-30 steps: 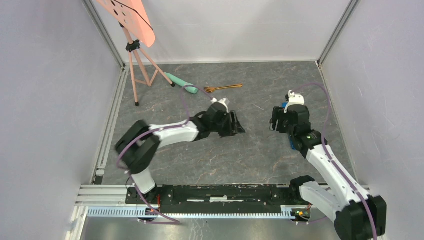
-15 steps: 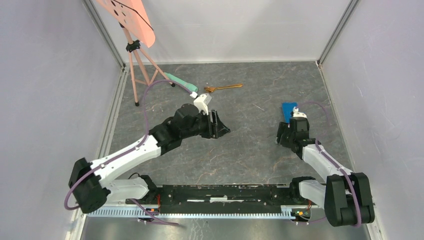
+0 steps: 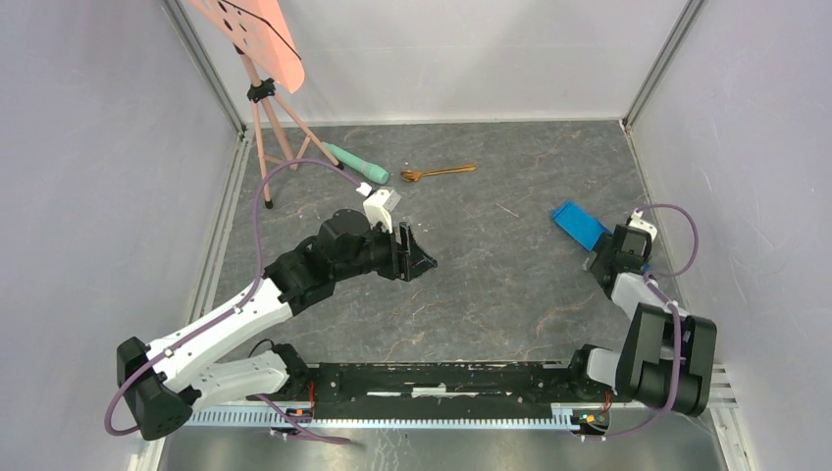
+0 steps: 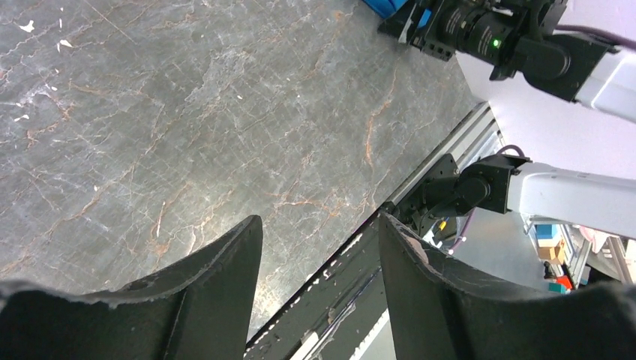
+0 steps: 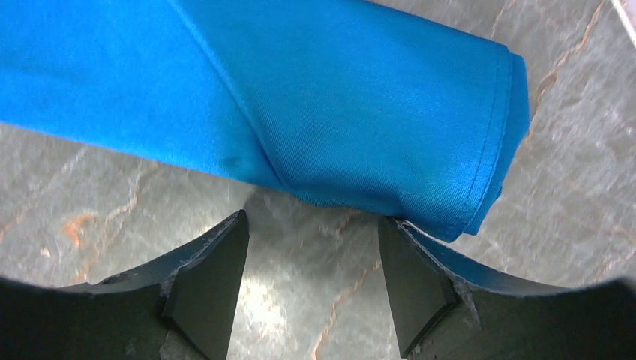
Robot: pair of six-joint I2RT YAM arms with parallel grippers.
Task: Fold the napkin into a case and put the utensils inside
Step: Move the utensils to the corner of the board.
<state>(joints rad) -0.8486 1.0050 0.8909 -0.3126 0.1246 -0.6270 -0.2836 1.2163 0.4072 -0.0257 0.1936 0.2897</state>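
The napkin lies on the table at the right, folded into a narrow bright blue case. My right gripper sits low just near of it, open and empty; in the right wrist view the cloth's edge lies just beyond the fingertips of the gripper. The utensils, thin and copper-gold, lie together at the back centre of the table, outside the cloth. My left gripper hovers mid-table, open with nothing in it, pointing toward the right arm.
A mint-green cylinder lies left of the utensils. A pink tripod stand occupies the back left corner. White walls enclose the grey marbled table. The black base rail runs along the near edge.
The right arm has drawn back to the right and lowered, uncovering the folded napkin on the table. The left arm has pulled back leftward, its gripper still open.
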